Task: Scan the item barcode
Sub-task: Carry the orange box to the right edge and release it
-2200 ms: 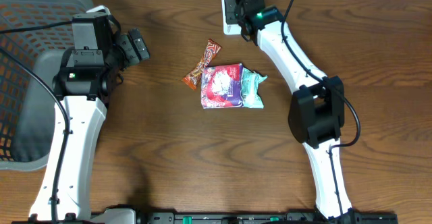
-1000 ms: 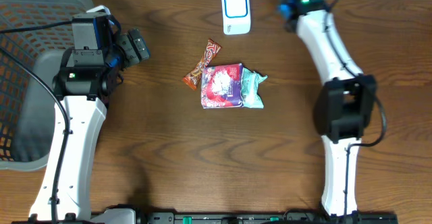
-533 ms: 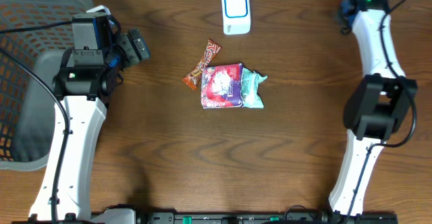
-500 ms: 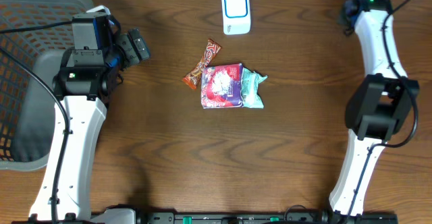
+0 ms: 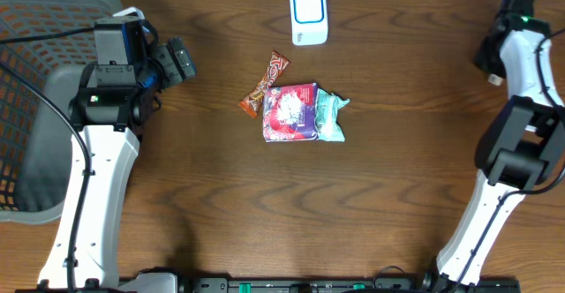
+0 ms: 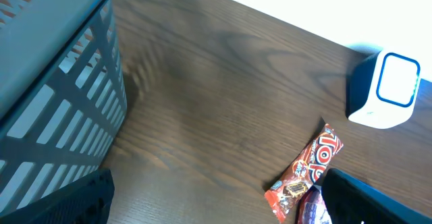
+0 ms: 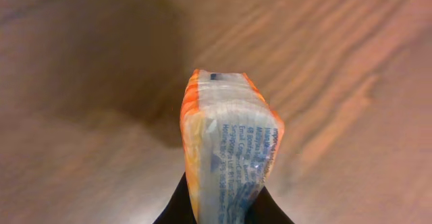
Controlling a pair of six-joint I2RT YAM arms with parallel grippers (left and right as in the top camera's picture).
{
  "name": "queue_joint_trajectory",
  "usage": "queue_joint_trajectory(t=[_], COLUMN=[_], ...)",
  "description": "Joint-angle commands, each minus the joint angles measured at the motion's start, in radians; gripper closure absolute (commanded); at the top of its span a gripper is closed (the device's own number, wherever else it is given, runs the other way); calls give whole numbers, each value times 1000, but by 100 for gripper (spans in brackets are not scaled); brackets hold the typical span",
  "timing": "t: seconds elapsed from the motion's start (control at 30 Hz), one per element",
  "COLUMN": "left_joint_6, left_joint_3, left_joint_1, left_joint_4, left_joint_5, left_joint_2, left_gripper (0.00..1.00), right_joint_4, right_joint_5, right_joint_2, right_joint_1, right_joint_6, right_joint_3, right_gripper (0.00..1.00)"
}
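item: orange-edged packet (image 7: 229,150), far right above worktop (image 5: 221,205) | right hand (image 7: 226,207): clamped on it | change: swung right, away from scanner (image 5: 309,15) | read: scan pass probably done, drop-off next | left hand (image 5: 177,61): open, beside basket (image 5: 35,28) | 3 snack packs (image 5: 296,112) wait at centre

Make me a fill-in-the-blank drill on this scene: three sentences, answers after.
The right gripper grips a pack with ____ edges.
The scanner has a ____ ring on its face.
The basket sits on the ____ arm's side.
Missing words: orange; blue; left.
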Motion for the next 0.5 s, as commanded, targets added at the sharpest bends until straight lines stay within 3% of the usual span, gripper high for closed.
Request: queue_joint_trajectory(t=[0.0,0.27,0.47], left_joint_6=[-5,-5,-5], left_joint_3=[12,12,12], left_joint_1=[0,0,0], left_joint_4=[0,0,0], left_joint_5=[-3,-3,-3], left_joint_2=[5,5,5], left_gripper=[2,2,2], right_joint_4=[-25,-35,-50], right_joint_5=[42,-261,-302], right_joint_2=[-38,-38,-37], right_joint_1=[-32,-98,-151], right_joint_6=[-39,-39,-38], right_joint_3=[-3,-3,-3], right_gripper=[99,99,95])
